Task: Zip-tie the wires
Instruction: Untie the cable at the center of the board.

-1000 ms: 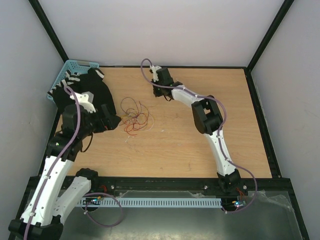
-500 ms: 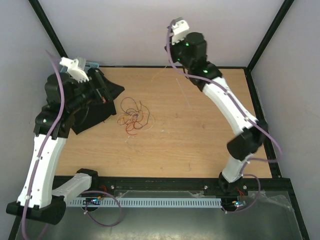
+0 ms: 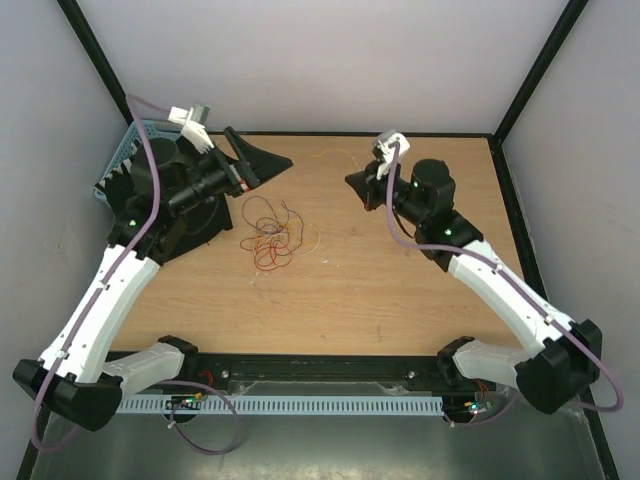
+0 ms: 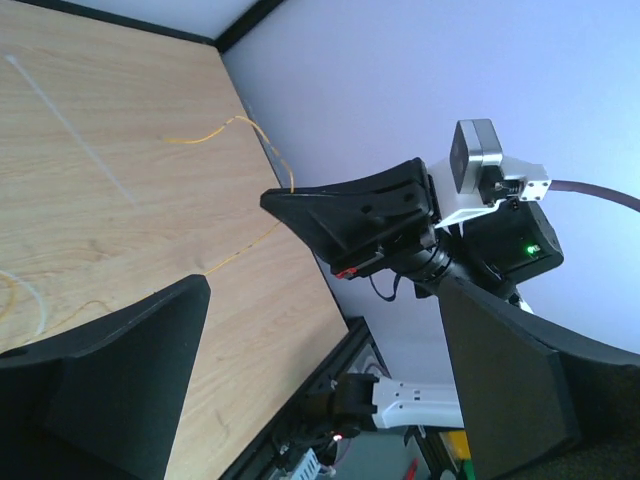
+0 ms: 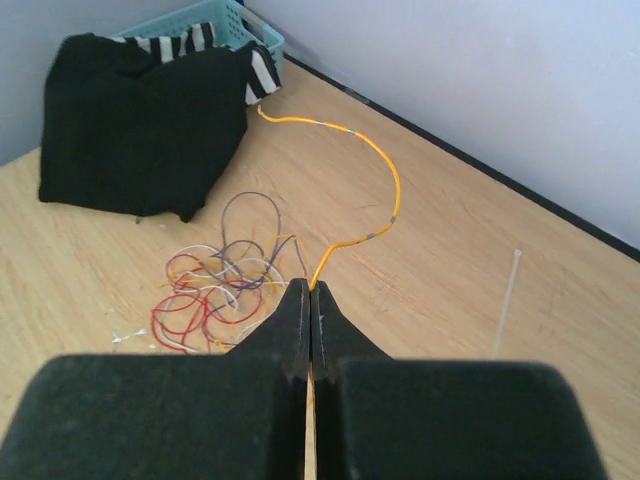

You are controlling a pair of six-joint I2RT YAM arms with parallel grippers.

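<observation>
The wires (image 3: pixel 272 238) lie as a tangle of red, dark, white and orange-yellow strands (image 5: pixel 215 295) in the middle of the table. My right gripper (image 5: pixel 310 292) is shut on one long orange-yellow wire (image 5: pixel 385 170), which arcs away from the jaw tips toward the black cloth. In the top view the right gripper (image 3: pixel 352 180) hovers right of the tangle. My left gripper (image 3: pixel 262 160) stands open behind and left of the tangle, nothing between its fingers (image 4: pixel 130 380). It faces the right gripper (image 4: pixel 340 215). A thin white zip tie (image 5: pixel 507 295) lies flat on the wood.
A black cloth (image 5: pixel 140 120) lies at the back left, partly over a teal basket (image 5: pixel 215 22) holding striped fabric. Grey walls and a black frame (image 3: pixel 540 260) bound the table. The zip tie (image 4: pixel 70 125) also shows in the left wrist view.
The right arm rose and now hovers high, right of the tangle, still shut. The left gripper swung rightward along the back. The tangle barely shifted.
</observation>
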